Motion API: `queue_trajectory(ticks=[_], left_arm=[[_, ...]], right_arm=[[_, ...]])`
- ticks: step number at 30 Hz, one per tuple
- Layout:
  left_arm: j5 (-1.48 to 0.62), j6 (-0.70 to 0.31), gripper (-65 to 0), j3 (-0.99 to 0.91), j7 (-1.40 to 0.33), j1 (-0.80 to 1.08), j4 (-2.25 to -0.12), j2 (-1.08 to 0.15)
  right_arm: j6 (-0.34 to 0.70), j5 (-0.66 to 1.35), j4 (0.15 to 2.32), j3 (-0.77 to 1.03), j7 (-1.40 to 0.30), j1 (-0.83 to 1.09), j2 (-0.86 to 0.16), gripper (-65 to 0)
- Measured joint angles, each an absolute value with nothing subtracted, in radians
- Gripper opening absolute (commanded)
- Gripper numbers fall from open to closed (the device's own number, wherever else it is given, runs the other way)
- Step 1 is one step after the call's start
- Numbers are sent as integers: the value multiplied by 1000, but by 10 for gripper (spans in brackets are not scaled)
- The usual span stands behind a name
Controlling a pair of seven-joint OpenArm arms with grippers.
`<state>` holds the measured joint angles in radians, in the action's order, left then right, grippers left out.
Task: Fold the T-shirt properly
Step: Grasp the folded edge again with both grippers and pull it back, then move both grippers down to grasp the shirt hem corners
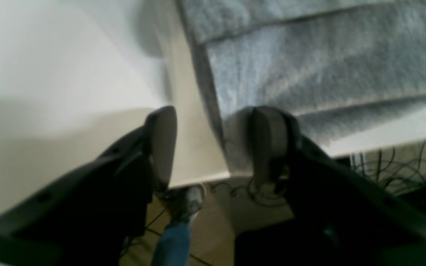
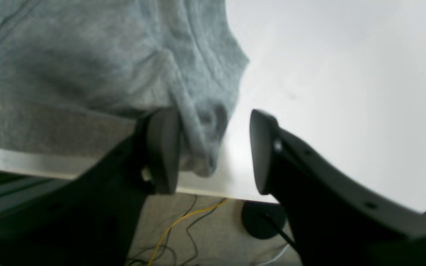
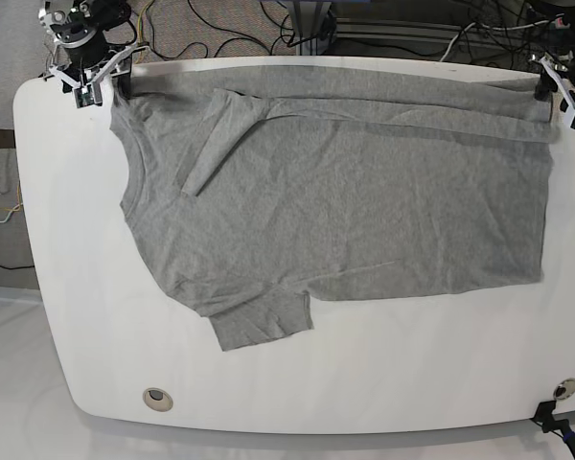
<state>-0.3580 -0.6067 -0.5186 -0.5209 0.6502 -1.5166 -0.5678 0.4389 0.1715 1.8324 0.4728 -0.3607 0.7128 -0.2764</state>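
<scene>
The T-shirt [image 3: 364, 201] lies flat along the white table [image 3: 77, 316], long axis across it, neck toward the right gripper [image 2: 215, 151] and hem toward the left gripper [image 1: 213, 144], both jaws parted at its far corners.

The T-shirt [image 3: 364, 201] is soft heather-grey knit cloth, matt and finely fuzzy, wrinkled where it bunches between the right gripper [image 2: 215, 151] jaws. The table [image 3: 86, 307] beneath the jaws is smooth white with a faint sheen. Both grippers, left gripper [image 1: 213, 146] included, look like matt black plastic with smooth pads.
</scene>
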Motion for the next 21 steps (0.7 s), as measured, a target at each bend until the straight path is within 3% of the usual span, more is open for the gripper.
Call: queue_trajectory(ticks=[5, 16, 21], left_arm=[[-356, -593, -337, -584, -524, 645, -1607, -572], [-363, -607, -337, -700, -519, 561, -1732, -451], [-344, -601, -340, -703, -532, 466, -1725, -390]], right_arm=[[432, 165, 1900, 473, -359, 710, -245, -351], [438, 164, 1926, 474, -363, 709, -241, -350], [434, 165, 1924, 438, -421, 564, -237, -350]])
